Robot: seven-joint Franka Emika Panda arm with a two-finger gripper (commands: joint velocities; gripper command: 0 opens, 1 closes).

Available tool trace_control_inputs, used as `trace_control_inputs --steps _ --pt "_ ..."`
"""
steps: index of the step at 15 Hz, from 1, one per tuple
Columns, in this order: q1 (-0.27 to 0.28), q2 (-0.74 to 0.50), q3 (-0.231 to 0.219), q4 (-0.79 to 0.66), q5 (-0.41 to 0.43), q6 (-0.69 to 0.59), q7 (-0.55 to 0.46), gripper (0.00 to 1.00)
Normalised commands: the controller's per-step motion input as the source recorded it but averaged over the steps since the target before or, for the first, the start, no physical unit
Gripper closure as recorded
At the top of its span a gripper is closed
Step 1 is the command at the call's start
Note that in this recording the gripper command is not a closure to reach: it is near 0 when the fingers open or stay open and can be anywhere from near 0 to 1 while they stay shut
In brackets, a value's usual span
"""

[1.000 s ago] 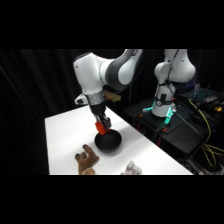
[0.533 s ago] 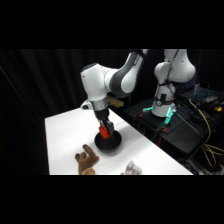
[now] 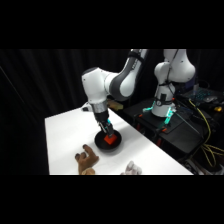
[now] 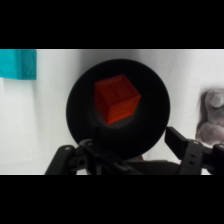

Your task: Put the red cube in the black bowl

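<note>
Cube, red [image 4: 117, 98], plain-faced | inside round matte black bowl [image 4: 80, 115] | tool [image 4: 142, 145] spread, empty

The cube [image 4: 117, 99] lies inside the bowl [image 4: 80, 117], near its centre. The bowl stands on the counter [image 3: 65, 135]. The claw [image 3: 108, 134] is directly above the bowl. In the side view, a hand-shaped toy [image 3: 86, 160] lies in front of the bowl, to its left.

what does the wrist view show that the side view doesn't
Only the wrist view shows a cyan block at its upper left; both views show the red cube resting inside the black bowl, free of the open jaws. Only the side view shows the whole arm, a brown hand-shaped toy and the second robot. Both show cube, bowl, white table and a grey toy.
</note>
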Motion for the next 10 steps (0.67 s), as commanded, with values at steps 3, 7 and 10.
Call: trace_control_inputs --steps 3,7,10 --pt "0.121 -0.5 -0.067 -0.04 -0.137 -0.4 0.35 0.0" --pt "0.068 -0.37 -0.074 0.14 -0.082 -0.5 0.24 0.0" --pt "0.057 -0.29 -0.065 0.17 -0.099 -0.37 0.16 0.0"
